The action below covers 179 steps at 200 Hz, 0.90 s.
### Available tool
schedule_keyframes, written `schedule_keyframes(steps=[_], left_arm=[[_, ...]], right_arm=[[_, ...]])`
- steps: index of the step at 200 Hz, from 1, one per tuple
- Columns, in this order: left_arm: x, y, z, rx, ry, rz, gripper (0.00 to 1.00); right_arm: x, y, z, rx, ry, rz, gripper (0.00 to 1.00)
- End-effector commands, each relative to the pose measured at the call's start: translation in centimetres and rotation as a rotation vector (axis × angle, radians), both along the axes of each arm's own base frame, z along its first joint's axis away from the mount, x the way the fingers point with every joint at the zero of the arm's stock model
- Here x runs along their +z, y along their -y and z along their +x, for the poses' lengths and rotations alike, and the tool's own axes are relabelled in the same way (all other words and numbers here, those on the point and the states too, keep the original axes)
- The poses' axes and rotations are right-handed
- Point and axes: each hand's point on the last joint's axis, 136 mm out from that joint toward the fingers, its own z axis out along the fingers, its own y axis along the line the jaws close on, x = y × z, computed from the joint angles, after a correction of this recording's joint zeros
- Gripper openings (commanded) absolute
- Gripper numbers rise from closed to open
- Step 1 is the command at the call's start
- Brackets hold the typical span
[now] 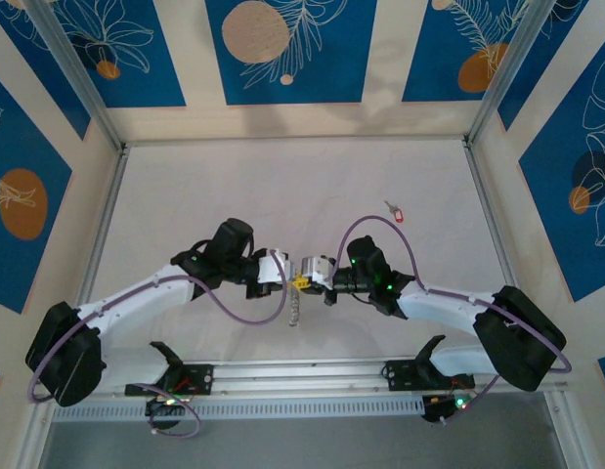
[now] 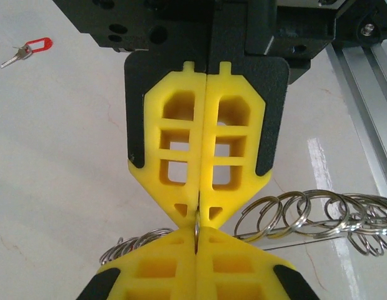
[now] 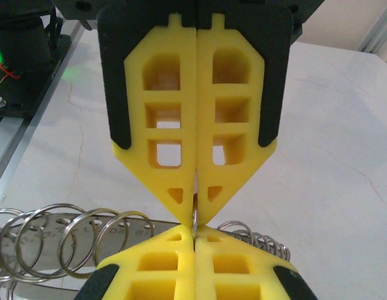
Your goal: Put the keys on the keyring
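Plainly, the left gripper (image 2: 197, 250) is clamping shut on 1 ring of the keyring (image 2: 318, 219), and the right gripper (image 3: 193, 244) is pinching what looks like the same ring, tip to tip with it. To do this well, I judge the 2 should be gripping lightly and prying gently, so the coil is opening without twisting. Both arms are reaching inward, elbows out, meeting over the table (image 1: 185, 195). 1 red-tagged key (image 1: 395, 210) is lying well apart, farther back on the right.

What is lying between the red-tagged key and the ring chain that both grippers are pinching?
Nothing on the table between the key and the keyring; the right arm's purple cable arches above that path.
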Motion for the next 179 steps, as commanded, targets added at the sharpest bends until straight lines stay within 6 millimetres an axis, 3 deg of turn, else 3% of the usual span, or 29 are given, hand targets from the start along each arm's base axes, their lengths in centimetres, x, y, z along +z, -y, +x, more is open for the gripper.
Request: schedule_keyframes(steps=[1, 45, 95, 179], left_arm=[[-0.6, -0.5, 0.2, 0.022, -0.002, 0.046, 0.00], [0.9, 0.4, 0.1, 0.055, -0.035, -0.099, 0.00], [1.8, 0.9, -0.5, 0.032, -0.041, -0.192, 0.00], [3.0, 1.6, -1.1, -0.007, -0.053, -0.288, 0.00]], right_arm=[[2.1, -0.2, -0.1, 0.015, 0.025, 0.078, 0.09], [0.8, 0.3, -0.6, 0.033, -0.005, 0.094, 0.22], [-0.2, 0.8, -0.5, 0.029, -0.057, 0.100, 0.27], [0.5, 0.7, -0.8, 0.060, -0.071, 0.152, 0.23]])
